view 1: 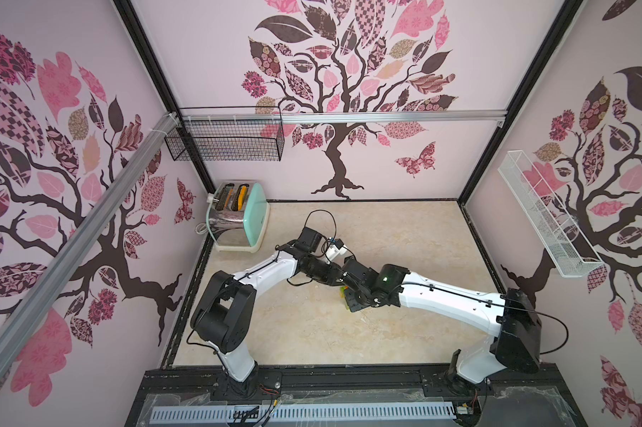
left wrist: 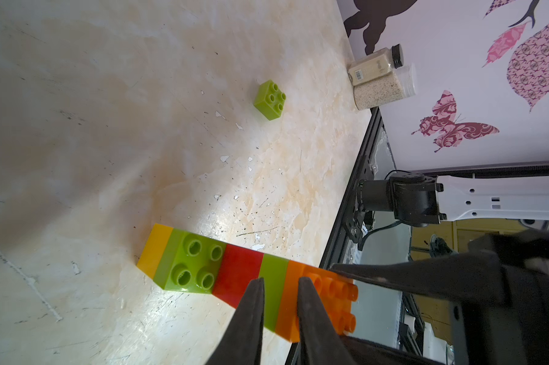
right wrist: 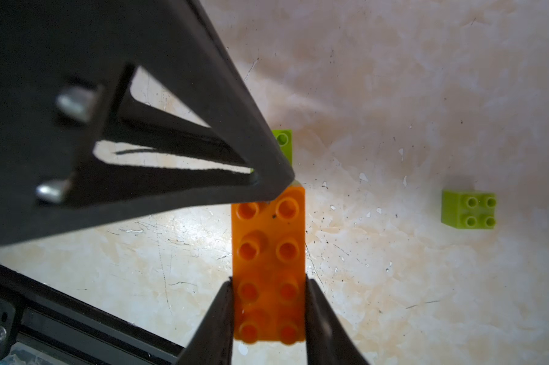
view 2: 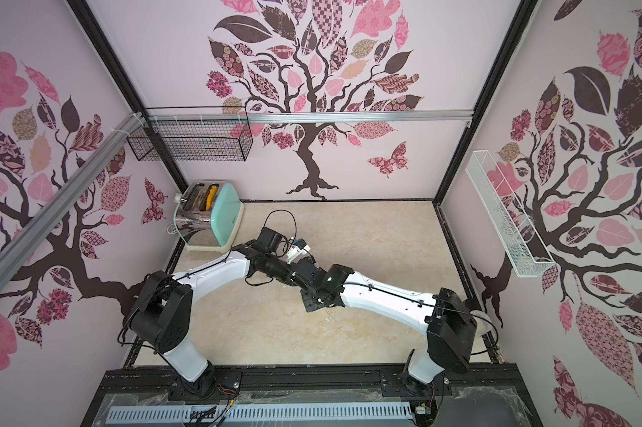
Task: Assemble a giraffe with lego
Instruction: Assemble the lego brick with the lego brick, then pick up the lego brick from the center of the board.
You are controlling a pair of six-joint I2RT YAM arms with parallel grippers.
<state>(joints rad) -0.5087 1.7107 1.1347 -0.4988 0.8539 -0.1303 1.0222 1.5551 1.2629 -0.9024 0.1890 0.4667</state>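
Observation:
The giraffe (left wrist: 235, 271) lies tilted over the table as one joined row of bricks: yellow, lime green, red, lime green, orange. My left gripper (left wrist: 281, 281) is shut on it, one finger on each side of the green neck brick. The long orange head brick (right wrist: 268, 252) points at the right wrist camera. My right gripper (right wrist: 269, 284) is shut on its sides, and no gap shows. A loose lime green lego brick (left wrist: 270, 100) (right wrist: 469, 209) sits alone on the table. In a top view only a sliver of the giraffe (view 1: 344, 295) shows under the two crossed wrists.
A mint toaster (view 1: 238, 222) stands at the table's back left. A black wire basket (view 1: 225, 138) and a white one (view 1: 545, 218) hang on the walls. Two jars (left wrist: 380, 79) stand by the wall. A black rail (left wrist: 361, 189) edges the table close to the giraffe.

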